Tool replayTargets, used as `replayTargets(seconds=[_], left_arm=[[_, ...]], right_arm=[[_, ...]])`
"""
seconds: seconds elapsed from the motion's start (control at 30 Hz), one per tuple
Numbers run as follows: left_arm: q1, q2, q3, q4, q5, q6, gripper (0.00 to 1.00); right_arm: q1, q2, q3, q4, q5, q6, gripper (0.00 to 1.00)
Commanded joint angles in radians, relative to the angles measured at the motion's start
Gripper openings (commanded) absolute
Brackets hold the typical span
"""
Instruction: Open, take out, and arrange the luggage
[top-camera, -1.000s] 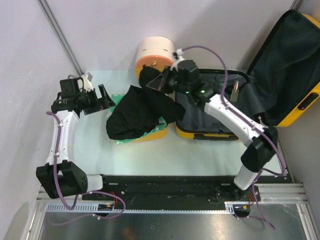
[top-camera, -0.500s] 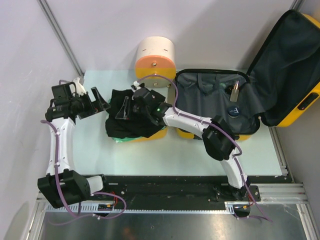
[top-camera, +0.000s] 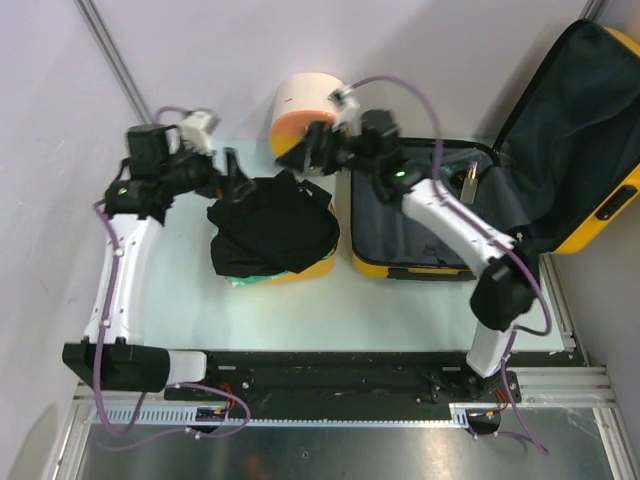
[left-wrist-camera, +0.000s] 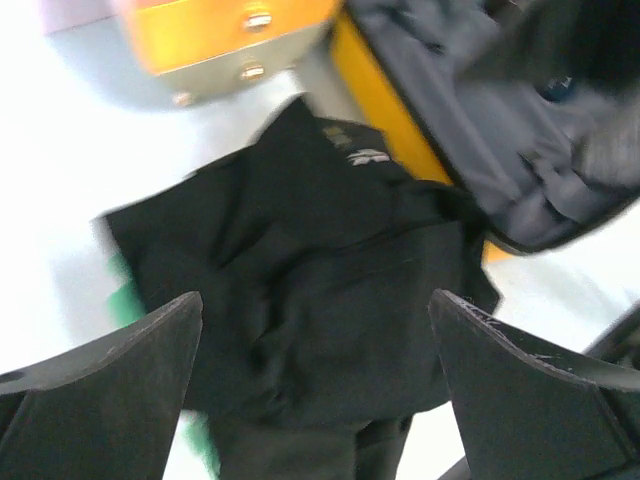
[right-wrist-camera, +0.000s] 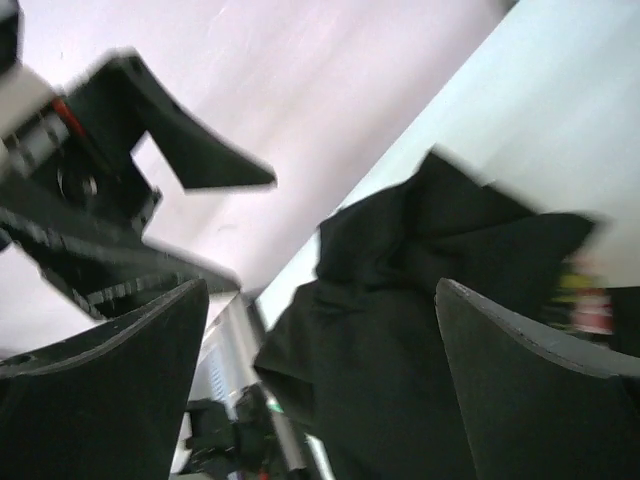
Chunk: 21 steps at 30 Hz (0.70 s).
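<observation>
Luggage (top-camera: 382, 232) open at right edge of table (top-camera: 300, 310), lid (top-camera: 570, 120) raised.

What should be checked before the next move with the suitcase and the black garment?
1. Is the luggage lid open: ok.
2. Is the right gripper open and empty: ok.
3. Is the left gripper open and empty: ok.
4. Is the black garment outside the luggage, on the yellow tub: ok.
5. Is the garment laid out neatly: not ok, bunched.
6. Is the luggage emptied: not ok, a small bottle is still in it.
</observation>
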<state>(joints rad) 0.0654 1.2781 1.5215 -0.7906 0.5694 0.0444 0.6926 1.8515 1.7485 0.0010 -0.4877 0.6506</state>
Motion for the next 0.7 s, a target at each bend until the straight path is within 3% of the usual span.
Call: replayTargets(seconds=[0.0, 0.13, 0.23, 0.47, 0.67], left_arm=[[-0.243, 0.088, 0.087, -0.041, -0.103, 0.248, 1.00], [-0.468, 0.228, 0.164, -0.047, -0.170, 0.336, 1.00], [-0.539, 0.369, 0.267, -0.050, -0.184, 0.370, 1.00], [-0.627, 0.619, 0.445, -0.105, -0.155, 0.540, 0.97], [-0.648, 0.745, 0.453, -0.111, -0.184, 0.600, 0.95]], right_arm=[[-0.163, -0.175, -0.078, -0.059, -0.007, -0.236, 1.00], [-0.321, -0.264, -0.191, -0.117, 0.029, -0.328, 1.00], [-0.433, -0.299, -0.236, -0.165, 0.015, -0.336, 1.00], [-0.582, -0.370, -0.291, -0.232, -0.038, -0.364, 1.00], [-0.649, -0.388, -0.299, -0.259, -0.048, -0.365, 1.00]])
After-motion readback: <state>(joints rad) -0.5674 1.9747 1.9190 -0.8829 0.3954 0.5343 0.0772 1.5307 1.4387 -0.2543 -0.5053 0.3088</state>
